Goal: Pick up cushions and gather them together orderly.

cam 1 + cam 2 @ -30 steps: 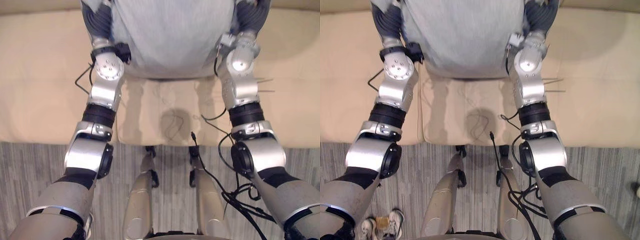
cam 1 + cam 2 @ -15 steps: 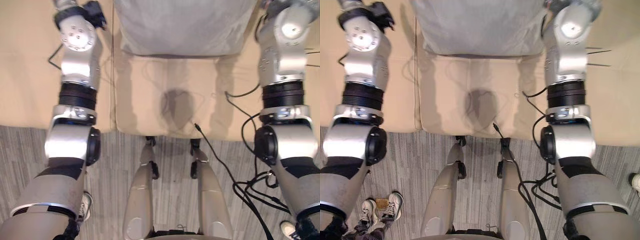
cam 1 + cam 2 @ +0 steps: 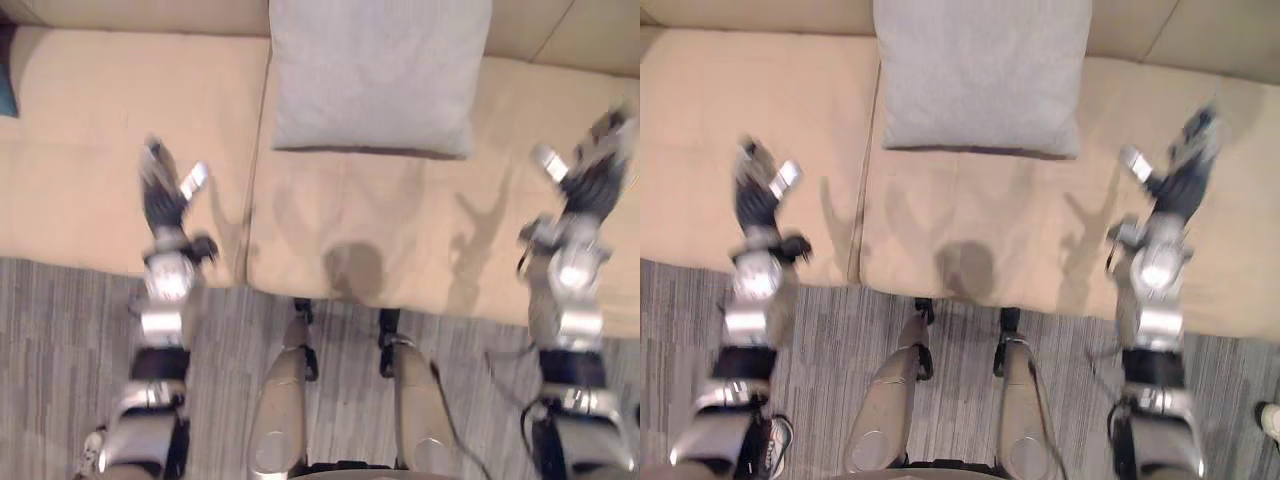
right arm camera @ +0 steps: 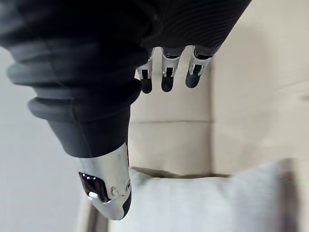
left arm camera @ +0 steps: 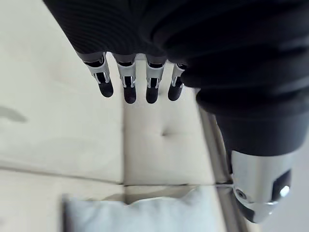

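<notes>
Grey cushion [image 3: 375,75]: squarish, soft, fine-woven fabric with puffy corners; it sits on the beige sofa [image 3: 90,150] ahead of both hands and between them, well apart from each, top edge up at the backrest; flat or leaning, can't tell. Left hand [image 3: 165,195] and right hand [image 3: 590,175] are both spread wide, fingers straight, palms empty, over the smooth padded seat; a seat seam runs just inboard of the left hand. Striped grey carpet [image 3: 60,330] lies behind both hands, under the sofa's front edge.
</notes>
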`<state>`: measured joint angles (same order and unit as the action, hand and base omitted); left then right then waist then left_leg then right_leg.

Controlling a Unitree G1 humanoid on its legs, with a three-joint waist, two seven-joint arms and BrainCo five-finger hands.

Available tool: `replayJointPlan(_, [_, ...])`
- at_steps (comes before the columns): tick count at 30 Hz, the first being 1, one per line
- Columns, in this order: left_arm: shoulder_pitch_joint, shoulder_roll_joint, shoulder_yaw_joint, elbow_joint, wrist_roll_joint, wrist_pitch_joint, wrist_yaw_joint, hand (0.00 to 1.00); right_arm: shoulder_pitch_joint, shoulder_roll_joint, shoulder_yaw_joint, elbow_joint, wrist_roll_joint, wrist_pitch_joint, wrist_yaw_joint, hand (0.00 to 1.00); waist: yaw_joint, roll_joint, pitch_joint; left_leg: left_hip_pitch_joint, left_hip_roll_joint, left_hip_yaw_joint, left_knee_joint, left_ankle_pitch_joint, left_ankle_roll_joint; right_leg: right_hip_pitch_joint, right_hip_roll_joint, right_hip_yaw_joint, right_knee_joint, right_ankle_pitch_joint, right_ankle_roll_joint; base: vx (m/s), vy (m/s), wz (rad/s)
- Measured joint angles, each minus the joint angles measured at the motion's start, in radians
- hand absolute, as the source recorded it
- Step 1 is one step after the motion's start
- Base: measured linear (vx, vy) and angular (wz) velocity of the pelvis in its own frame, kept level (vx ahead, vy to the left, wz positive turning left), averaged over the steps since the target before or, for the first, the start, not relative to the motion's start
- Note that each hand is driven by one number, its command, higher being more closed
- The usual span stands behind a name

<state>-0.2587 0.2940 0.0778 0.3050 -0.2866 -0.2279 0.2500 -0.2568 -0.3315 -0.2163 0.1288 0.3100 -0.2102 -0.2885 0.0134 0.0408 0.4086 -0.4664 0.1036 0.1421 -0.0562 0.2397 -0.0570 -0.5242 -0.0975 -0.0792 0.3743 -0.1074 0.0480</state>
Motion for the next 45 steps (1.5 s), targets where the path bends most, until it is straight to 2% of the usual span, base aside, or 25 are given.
replayJointPlan(3, [0.245,-0.085,-0.007,0.075,0.097,0.018,-0.081,0.00,0.252,0.139,0.000,0.069,-0.099,0.008,0.073,0.00,-0.002,-0.004,-0.055,0.068,0.002,-0.002,-0.019,-0.001,-0.003,0.078,0.015,0.002,-0.053,0.000,0.000,0.08,-0.050,-0.06])
replayJointPlan(4, [0.269,-0.090,-0.006,0.092,0.114,0.023,-0.092,0.00,0.277,0.149,-0.001,0.084,-0.117,0.012,0.083,0.00,-0.002,-0.005,-0.064,0.078,0.002,-0.003,-0.019,-0.001,-0.004,0.090,0.015,0.002,-0.061,0.000,0.000,0.10,-0.043,-0.06])
replayJointPlan(6, [0.367,-0.096,-0.003,0.209,0.173,0.034,-0.139,0.00,0.391,0.179,0.002,0.205,-0.184,0.025,0.130,0.00,-0.004,-0.012,-0.138,0.131,0.002,-0.002,-0.018,-0.025,-0.007,0.161,0.024,0.002,-0.106,0.003,0.005,0.12,-0.048,-0.07])
replayJointPlan(12, [0.448,-0.097,0.013,0.423,0.303,0.067,-0.212,0.00,0.449,0.198,0.001,0.513,-0.322,0.064,0.194,0.00,-0.012,-0.046,-0.241,0.276,-0.001,0.038,-0.033,-0.068,-0.009,0.321,0.025,0.033,-0.213,0.022,0.023,0.08,0.002,-0.17])
replayJointPlan(14, [0.460,-0.096,0.014,0.456,0.339,0.069,-0.229,0.00,0.452,0.198,0.001,0.567,-0.360,0.069,0.207,0.00,-0.026,-0.057,-0.256,0.323,-0.004,0.052,-0.036,-0.079,-0.007,0.369,0.022,0.048,-0.235,0.027,0.028,0.05,0.026,-0.17])
replayJointPlan(20, [0.454,-0.096,0.012,0.469,0.349,0.068,-0.248,0.00,0.462,0.196,-0.001,0.600,-0.362,0.090,0.227,0.00,-0.028,-0.068,-0.268,0.374,-0.011,0.088,-0.025,-0.091,0.000,0.409,0.014,0.086,-0.242,0.047,0.034,0.01,0.021,-0.17])
replayJointPlan(21, [0.445,-0.095,0.012,0.466,0.348,0.067,-0.247,0.00,0.451,0.197,0.000,0.598,-0.361,0.093,0.226,0.00,-0.024,-0.071,-0.263,0.350,-0.007,0.104,0.008,-0.106,0.003,0.392,0.015,0.098,-0.240,0.062,0.042,-0.06,0.023,-0.47])
replayJointPlan(23, [0.431,-0.093,0.010,0.427,0.345,0.067,-0.242,0.00,0.432,0.197,0.030,0.562,-0.361,0.101,0.224,0.00,-0.016,-0.071,-0.264,0.215,0.021,0.128,0.178,-0.169,0.031,0.319,0.011,0.112,-0.231,0.118,0.088,-0.13,0.037,-0.53])
replayJointPlan(24, [0.432,-0.100,0.013,0.396,0.344,0.066,-0.238,0.00,0.426,0.195,0.039,0.551,-0.360,0.101,0.224,0.00,-0.003,-0.052,-0.253,0.184,0.069,0.142,0.221,-0.196,0.048,0.302,0.033,0.103,-0.218,0.140,0.096,-0.16,0.028,-0.44])
replayJointPlan(25, [0.430,-0.104,0.014,0.390,0.343,0.066,-0.234,0.00,0.422,0.198,0.040,0.553,-0.360,0.103,0.223,0.00,0.000,-0.054,-0.248,0.184,0.072,0.146,0.228,-0.200,0.055,0.287,0.028,0.096,-0.175,0.119,0.082,-0.18,0.029,-0.25])
replayJointPlan(26, [0.424,-0.103,0.014,0.383,0.337,0.066,-0.223,0.00,0.419,0.201,0.055,0.552,-0.360,0.107,0.222,0.00,0.000,-0.051,-0.238,0.184,0.076,0.143,0.248,-0.204,0.061,0.245,0.012,0.046,0.067,0.016,0.036,-0.19,-0.016,0.11])
replayJointPlan(27, [0.431,-0.106,0.014,0.366,0.337,0.066,-0.215,0.00,0.436,0.203,0.071,0.552,-0.360,0.107,0.221,0.00,0.003,-0.049,-0.236,0.193,0.075,0.131,0.264,-0.206,0.063,0.246,-0.010,0.023,0.301,-0.067,0.052,-0.15,-0.001,0.17])
replayJointPlan(30, [0.447,-0.117,0.015,0.357,0.336,0.070,-0.195,0.00,0.434,0.205,0.103,0.545,-0.360,0.104,0.214,0.00,0.013,-0.072,-0.247,0.181,0.069,0.129,0.276,-0.188,0.066,0.310,-0.040,0.025,0.443,-0.113,0.098,-0.16,-0.110,0.17])
replayJointPlan(31, [0.455,-0.124,0.015,0.350,0.336,0.071,-0.190,0.00,0.431,0.205,0.107,0.542,-0.360,0.103,0.208,0.00,0.018,-0.078,-0.251,0.169,0.069,0.129,0.276,-0.174,0.060,0.333,-0.042,0.025,0.422,-0.126,0.104,-0.22,-0.207,0.05])
replayJointPlan(32, [0.458,-0.136,0.021,0.343,0.335,0.072,-0.182,0.00,0.420,0.198,0.106,0.540,-0.359,0.102,0.200,0.00,0.027,-0.086,-0.255,0.153,0.073,0.126,0.267,-0.152,0.040,0.355,-0.026,0.021,0.342,-0.173,0.107,-0.20,-0.168,-0.07])
replayJointPlan(33, [0.459,-0.157,0.029,0.339,0.335,0.073,-0.181,0.00,0.414,0.190,0.106,0.540,-0.359,0.103,0.197,0.00,0.032,-0.071,-0.255,0.145,0.077,0.122,0.251,-0.139,0.028,0.367,-0.012,0.011,0.286,-0.189,0.101,-0.27,-0.168,-0.23])
replayJointPlan(35, [0.470,-0.211,0.031,0.326,0.315,0.071,-0.180,0.00,0.394,0.178,0.102,0.524,-0.356,0.101,0.179,0.00,0.056,-0.032,-0.252,0.112,0.096,0.113,0.159,-0.116,-0.007,0.398,0.038,-0.025,0.076,-0.252,-0.002,-0.34,-0.180,-0.23])
replayJointPlan(36, [0.464,-0.230,0.024,0.334,0.305,0.077,-0.180,0.00,0.377,0.169,0.092,0.536,-0.350,0.104,0.172,0.00,0.049,0.002,-0.232,0.110,0.114,0.092,0.125,-0.125,-0.034,0.397,0.061,-0.041,0.051,-0.218,-0.015,-0.36,-0.133,0.09])
replayJointPlan(37, [0.461,-0.238,0.018,0.333,0.297,0.078,-0.180,0.00,0.373,0.169,0.086,0.554,-0.349,0.109,0.161,0.00,0.036,-0.004,-0.223,0.109,0.117,0.096,0.109,-0.138,-0.063,0.389,0.059,-0.061,0.033,-0.189,-0.039,-0.33,-0.039,0.28])
replayJointPlan(38, [0.465,-0.239,0.010,0.334,0.298,0.078,-0.181,0.00,0.375,0.171,0.079,0.556,-0.349,0.111,0.157,0.00,0.032,0.001,-0.227,0.115,0.116,0.096,0.138,-0.138,-0.064,0.378,0.050,-0.086,0.027,-0.171,-0.052,-0.31,-0.045,0.22])
replayJointPlan(39, [0.468,-0.239,0.010,0.334,0.298,0.078,-0.181,0.00,0.376,0.175,0.072,0.556,-0.349,0.111,0.156,0.00,0.030,0.001,-0.229,0.120,0.112,0.097,0.182,-0.140,-0.062,0.376,0.040,-0.101,0.025,-0.164,-0.056,-0.23,-0.056,0.07])
replayJointPlan(40, [0.473,-0.239,0.009,0.334,0.299,0.078,-0.182,0.00,0.376,0.177,0.066,0.555,-0.349,0.110,0.156,0.00,0.024,-0.018,-0.224,0.137,0.093,0.096,0.297,-0.151,-0.047,0.365,0.025,-0.101,0.020,-0.147,-0.056,-0.17,-0.021,-0.05])
replayJointPlan(41, [0.475,-0.239,0.010,0.333,0.299,0.078,-0.182,0.00,0.382,0.182,0.067,0.554,-0.349,0.110,0.156,0.00,0.024,-0.018,-0.224,0.152,0.086,0.082,0.359,-0.226,-0.023,0.352,0.022,-0.090,0.013,-0.125,-0.054,-0.16,0.010,-0.15])
replayJointPlan(43, [0.471,-0.239,0.011,0.332,0.299,0.078,-0.182,0.00,0.376,0.187,0.065,0.553,-0.350,0.109,0.157,0.00,0.029,-0.018,-0.223,0.181,0.088,0.043,0.453,-0.324,-0.023,0.336,0.023,-0.060,0.004,-0.101,-0.046,-0.17,0.100,-0.39])
replayJointPlan(45, [0.477,-0.245,0.011,0.332,0.297,0.078,-0.181,0.00,0.374,0.198,0.068,0.549,-0.350,0.109,0.158,0.00,0.029,-0.019,-0.223,0.225,0.079,0.016,0.439,-0.369,-0.035,0.333,0.029,-0.027,0.006,-0.089,-0.029,-0.15,0.148,-0.48])
